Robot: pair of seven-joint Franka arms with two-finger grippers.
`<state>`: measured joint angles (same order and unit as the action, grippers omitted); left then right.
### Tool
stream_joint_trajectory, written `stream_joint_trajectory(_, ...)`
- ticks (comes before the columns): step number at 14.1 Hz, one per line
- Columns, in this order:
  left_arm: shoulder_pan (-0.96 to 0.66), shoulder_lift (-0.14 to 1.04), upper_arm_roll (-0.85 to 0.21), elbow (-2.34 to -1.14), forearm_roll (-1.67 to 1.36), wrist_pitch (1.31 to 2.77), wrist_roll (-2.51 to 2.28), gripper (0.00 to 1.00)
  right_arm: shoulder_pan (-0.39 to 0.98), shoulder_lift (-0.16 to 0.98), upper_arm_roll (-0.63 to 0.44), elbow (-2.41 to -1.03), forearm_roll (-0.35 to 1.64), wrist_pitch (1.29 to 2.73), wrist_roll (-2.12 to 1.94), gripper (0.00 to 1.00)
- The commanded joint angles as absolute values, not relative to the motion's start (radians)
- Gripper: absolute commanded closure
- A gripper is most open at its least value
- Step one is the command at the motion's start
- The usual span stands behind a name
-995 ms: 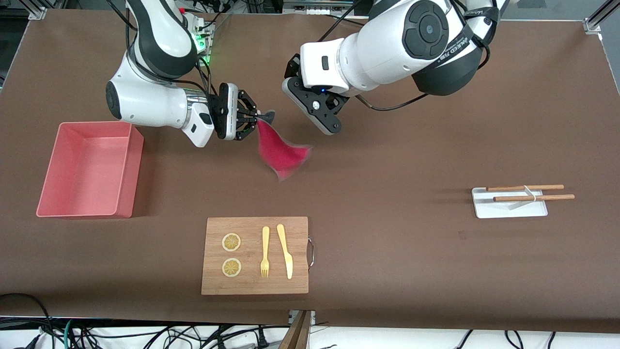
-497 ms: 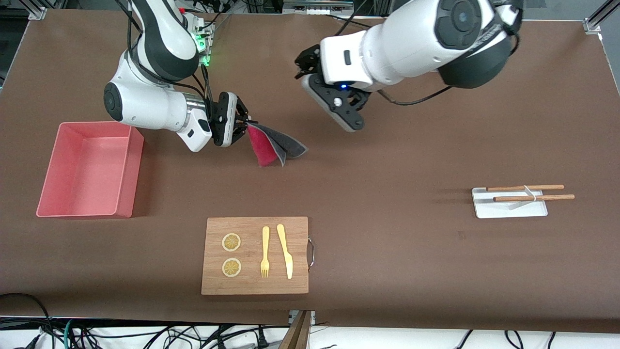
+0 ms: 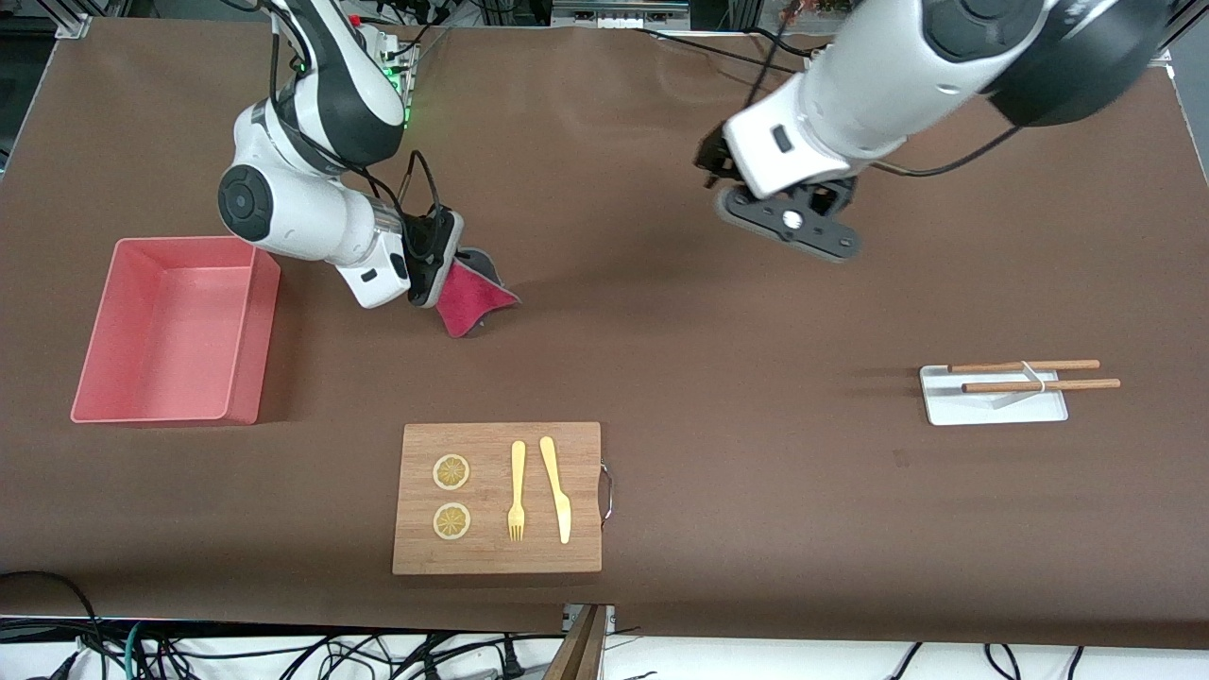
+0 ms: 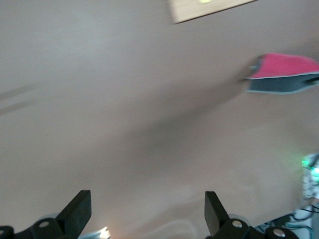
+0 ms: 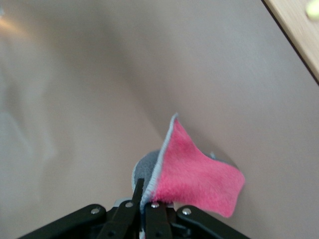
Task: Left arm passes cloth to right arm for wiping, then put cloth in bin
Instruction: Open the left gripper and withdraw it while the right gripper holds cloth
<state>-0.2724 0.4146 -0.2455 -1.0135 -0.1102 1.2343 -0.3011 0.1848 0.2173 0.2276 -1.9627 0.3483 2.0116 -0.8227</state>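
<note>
Front view: brown table, cables along its edge.

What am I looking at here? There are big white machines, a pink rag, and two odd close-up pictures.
These are two robot arms at a brown table. The wide picture comes from a high camera facing them; each close-up comes from a camera on one arm's wrist. The right claw is shut on the cloth, pink on one face and grey on the other, well above the table near the pink bin. The left claw is open and empty, up over bare table. Nearer the front camera lies a wooden cutting board with a fork, a knife and two lemon slices. Toward the left arm's end sits a white tray carrying chopsticks.
</note>
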Motion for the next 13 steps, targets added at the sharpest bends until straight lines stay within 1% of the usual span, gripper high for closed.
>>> stream_joint_trajectory(1, -0.178, 0.368, -0.255, -1.090, -0.008, 1.190, -0.287, 0.00, 0.183, 0.252, 0.218, -1.922, 0.237, 1.991, -0.566, 1.00)
stream_joint_trajectory(3, -0.121, 0.342, -0.258, -1.147, 0.011, 1.201, -0.267, 0.00, 0.189, 0.252, 0.218, -1.927, 0.216, 1.991, -0.354, 1.00)
stream_joint_trajectory(5, -0.059, 0.337, -0.258, -1.163, 0.009, 1.207, -0.195, 0.00, 0.189, 0.253, 0.218, -1.936, 0.215, 1.990, -0.199, 1.00)
stream_joint_trajectory(6, -0.046, 0.327, -0.250, -1.187, -0.001, 1.235, -0.131, 0.00, 0.189, 0.253, 0.216, -1.948, 0.213, 1.991, -0.095, 1.00)
stream_joint_trajectory(7, -0.045, 0.287, -0.241, -1.243, 0.005, 1.286, -0.082, 0.00, 0.189, 0.255, 0.216, -1.957, 0.190, 1.991, 0.001, 1.00)
stream_joint_trajectory(8, -0.040, 0.229, -0.238, -1.343, 0.006, 1.378, -0.071, 0.00, 0.189, 0.264, 0.216, -1.962, 0.170, 1.990, 0.102, 1.00)
stream_joint_trajectory(9, -0.025, 0.147, -0.235, -1.479, 0.005, 1.505, -0.071, 0.00, 0.189, 0.279, 0.216, -1.962, 0.167, 1.991, 0.194, 1.00)
stream_joint_trajectory(10, 0.000, 0.090, -0.230, -1.576, -0.005, 1.610, -0.069, 0.00, 0.187, 0.297, 0.216, -1.960, 0.169, 1.991, 0.259, 1.00)
stream_joint_trajectory(11, 0.011, 0.062, -0.216, -1.627, -0.006, 1.671, -0.069, 0.00, 0.187, 0.317, 0.216, -1.960, 0.167, 1.994, 0.312, 1.00)
stream_joint_trajectory(13, 0.011, 0.029, -0.164, -1.676, -0.006, 1.741, -0.077, 0.00, 0.183, 0.360, 0.213, -1.959, 0.166, 2.017, 0.341, 1.00)
